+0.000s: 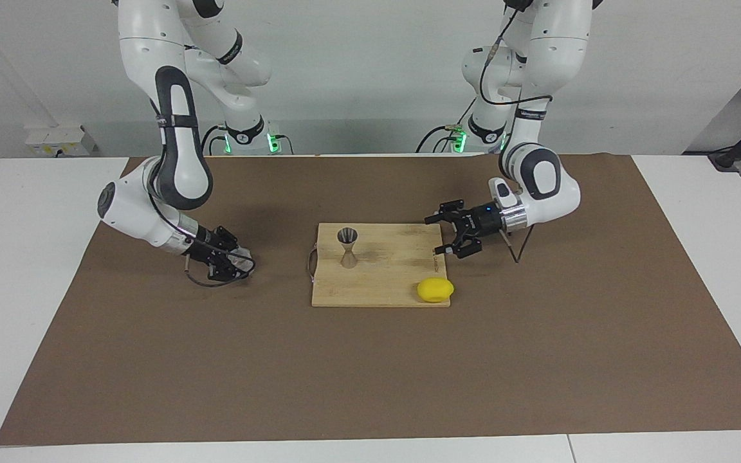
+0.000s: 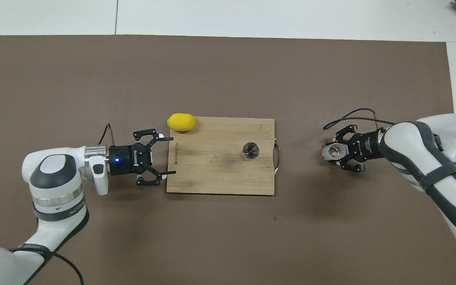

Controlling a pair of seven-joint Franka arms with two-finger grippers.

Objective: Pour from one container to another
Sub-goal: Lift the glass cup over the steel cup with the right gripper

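The grey metal hourglass jigger (image 1: 347,245) stands upright on a wooden cutting board (image 1: 383,283), near the board's handle end; it also shows in the overhead view (image 2: 250,151). My right gripper (image 1: 237,263) (image 2: 335,153) is low over the brown mat, beside the board toward the right arm's end, shut on the small clear glass tumbler (image 1: 242,259) (image 2: 333,151). The tumbler is upright, its mouth up. My left gripper (image 1: 436,236) (image 2: 171,155) is open and empty, held level at the board's edge toward the left arm's end.
A yellow lemon (image 1: 435,289) (image 2: 181,121) lies at the board's corner farthest from the robots, toward the left arm's end. The board (image 2: 212,174) has a metal handle (image 2: 278,158) on its edge toward the right arm. A brown mat (image 1: 370,373) covers the table.
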